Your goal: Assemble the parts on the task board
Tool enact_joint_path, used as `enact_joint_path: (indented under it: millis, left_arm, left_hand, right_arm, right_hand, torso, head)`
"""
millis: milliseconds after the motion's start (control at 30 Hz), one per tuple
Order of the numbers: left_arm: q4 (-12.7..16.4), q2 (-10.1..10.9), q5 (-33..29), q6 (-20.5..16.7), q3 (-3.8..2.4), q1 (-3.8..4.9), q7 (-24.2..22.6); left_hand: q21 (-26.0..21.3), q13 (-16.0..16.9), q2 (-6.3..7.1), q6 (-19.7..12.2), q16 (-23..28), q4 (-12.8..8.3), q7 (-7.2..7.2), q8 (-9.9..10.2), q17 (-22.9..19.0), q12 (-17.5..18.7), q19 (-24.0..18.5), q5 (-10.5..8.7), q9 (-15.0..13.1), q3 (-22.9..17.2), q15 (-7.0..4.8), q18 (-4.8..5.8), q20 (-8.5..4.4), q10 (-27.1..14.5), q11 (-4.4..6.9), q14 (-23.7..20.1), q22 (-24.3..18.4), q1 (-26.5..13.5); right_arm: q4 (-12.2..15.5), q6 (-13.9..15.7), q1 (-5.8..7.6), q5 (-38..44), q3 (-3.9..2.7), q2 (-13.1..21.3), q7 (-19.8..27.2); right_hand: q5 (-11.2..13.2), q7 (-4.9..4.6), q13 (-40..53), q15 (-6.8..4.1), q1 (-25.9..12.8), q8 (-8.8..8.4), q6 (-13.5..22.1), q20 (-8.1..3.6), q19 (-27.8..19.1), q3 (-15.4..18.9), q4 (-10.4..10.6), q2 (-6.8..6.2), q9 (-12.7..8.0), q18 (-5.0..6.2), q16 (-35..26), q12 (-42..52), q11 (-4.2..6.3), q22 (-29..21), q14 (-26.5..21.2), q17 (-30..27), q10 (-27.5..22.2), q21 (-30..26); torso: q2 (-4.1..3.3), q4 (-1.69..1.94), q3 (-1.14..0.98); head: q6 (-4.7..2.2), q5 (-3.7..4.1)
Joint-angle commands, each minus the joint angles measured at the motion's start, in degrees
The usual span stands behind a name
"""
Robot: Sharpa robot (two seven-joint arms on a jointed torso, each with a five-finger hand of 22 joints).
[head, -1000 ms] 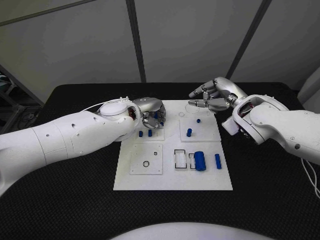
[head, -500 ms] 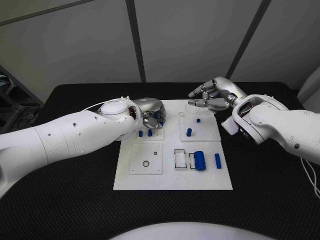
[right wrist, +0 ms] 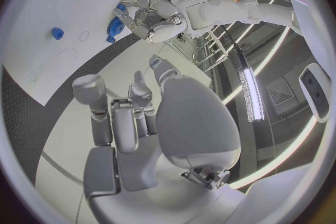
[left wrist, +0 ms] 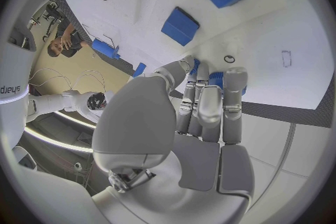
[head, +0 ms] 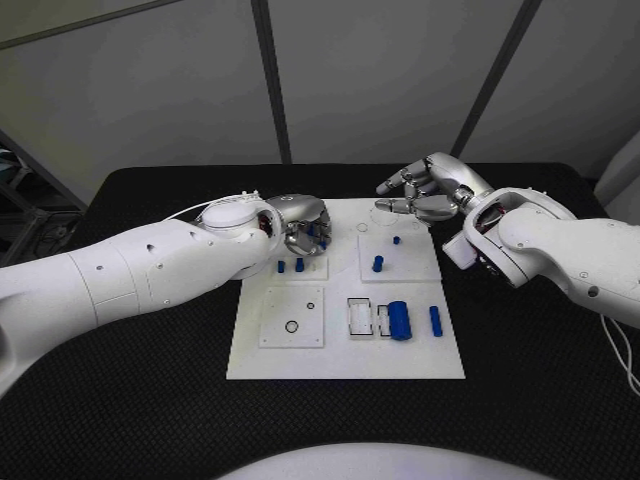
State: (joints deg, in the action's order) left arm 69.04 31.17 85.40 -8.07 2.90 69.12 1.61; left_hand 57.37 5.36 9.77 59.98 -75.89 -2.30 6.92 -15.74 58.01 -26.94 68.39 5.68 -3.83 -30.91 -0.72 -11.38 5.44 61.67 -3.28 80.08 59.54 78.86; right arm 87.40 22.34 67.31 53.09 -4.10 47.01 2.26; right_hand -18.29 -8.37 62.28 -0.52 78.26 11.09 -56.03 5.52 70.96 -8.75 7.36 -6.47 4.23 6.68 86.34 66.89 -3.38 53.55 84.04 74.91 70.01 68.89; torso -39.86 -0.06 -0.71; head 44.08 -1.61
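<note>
Table (head: pixel 147 400) black, grey wall panels behind; left hand (head: pixel 303 222) pinches blue part (left wrist: pixel 218 79); right hand (head: pixel 428 192) curled, empty.

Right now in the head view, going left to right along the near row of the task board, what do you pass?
Small black ring → clear rectangular frame → thick blue cylinder → slim blue pin.

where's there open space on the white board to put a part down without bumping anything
The near strip of the task board, below the large blue cylinder and the ring outlines, is bare. The far end is crowded: the left hand over blue pegs, the right hand at the far edge.
</note>
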Motion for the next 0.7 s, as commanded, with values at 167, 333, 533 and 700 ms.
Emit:
enact_joint_path:
  millis: [167, 333, 533, 700]
  left_arm:
    - [1.61, 1.53, -1.37, -0.55, -1.03, -0.33, -1.03]
    - [2.9, 2.56, -1.61, -1.12, -3.12, -0.37, -1.26]
    - [4.81, 4.1, -2.31, -1.52, -5.44, -0.39, -1.13]
    - [6.68, 6.17, -3.22, -0.91, -7.1, -0.39, -0.68]
  left_hand:
    - [0.58, -0.17, -0.64, 0.7, -0.48, -0.09, 0.11, 0.45, 0.33, 0.55, 0.48, -0.4, -0.1, -0.4, -0.03, 3.08, -0.04, 0.77, 0.0, 0.54, 0.44, -0.37]
    - [0.59, -0.23, -0.56, 0.77, -0.55, -0.13, 0.17, 0.56, 0.38, 0.7, 0.46, -0.41, -0.09, -0.39, -0.01, 3.07, -0.03, 0.85, -0.03, 0.59, 0.47, -0.46]
    - [0.69, -0.32, -0.47, 0.86, -0.63, -0.21, 0.22, 0.73, 0.4, 0.9, 0.51, -0.41, -0.08, -0.4, 0.02, 3.09, -0.01, 0.97, -0.07, 0.65, 0.6, -0.55]
    - [0.71, -0.41, -0.31, 0.91, -0.76, -0.3, 0.29, 0.94, 0.54, 1.13, 0.49, -0.42, -0.06, -0.38, 0.07, 3.09, 0.01, 1.06, -0.12, 0.73, 0.67, -0.67]
  right_arm:
    - [0.08, -0.36, 0.07, 0.15, -0.04, -0.04, 0.41]
    - [-0.05, -0.32, 0.07, 0.15, -0.04, -0.03, 0.45]
    - [-0.16, -0.29, 0.07, 0.15, -0.04, -0.01, 0.47]
    - [-0.18, -0.29, 0.07, 0.15, -0.04, 0.04, 0.45]
  right_hand:
    - [-0.3, 0.09, 0.08, -0.28, 0.12, 0.19, 0.06, -0.12, -0.41, -0.16, 0.01, 0.27, -0.02, 0.49, -0.24, -0.16, 0.02, -0.09, 4.31, 8.85, 0.03, -0.37]
    - [-0.3, 0.09, 0.08, -0.28, 0.12, 0.19, 0.06, -0.12, -0.41, -0.16, 0.01, 0.27, -0.02, 0.49, -0.24, -0.16, 0.02, -0.09, 4.31, 8.85, 0.03, -0.37]
    - [-0.3, 0.09, 0.08, -0.28, 0.12, 0.19, 0.06, -0.12, -0.41, -0.16, 0.01, 0.27, -0.02, 0.49, -0.24, -0.16, 0.02, -0.09, 4.31, 8.85, 0.03, -0.37]
    - [-0.31, 0.12, 0.11, -0.3, 0.15, 0.25, -0.01, -0.13, -0.39, -0.18, 0.01, 0.26, -0.01, 0.49, -0.26, -0.13, 0.04, -0.09, 4.31, 8.84, 0.09, -0.38]
  torso:
    - [0.08, 0.07, 0.05]
    - [0.11, 0.12, 0.02]
    - [0.08, 0.13, 0.04]
    - [0.06, 0.14, 0.01]
  head:
    - [-0.3, -0.18]
    - [-0.56, -0.31]
    - [-0.78, -0.54]
    - [-0.92, -0.75]
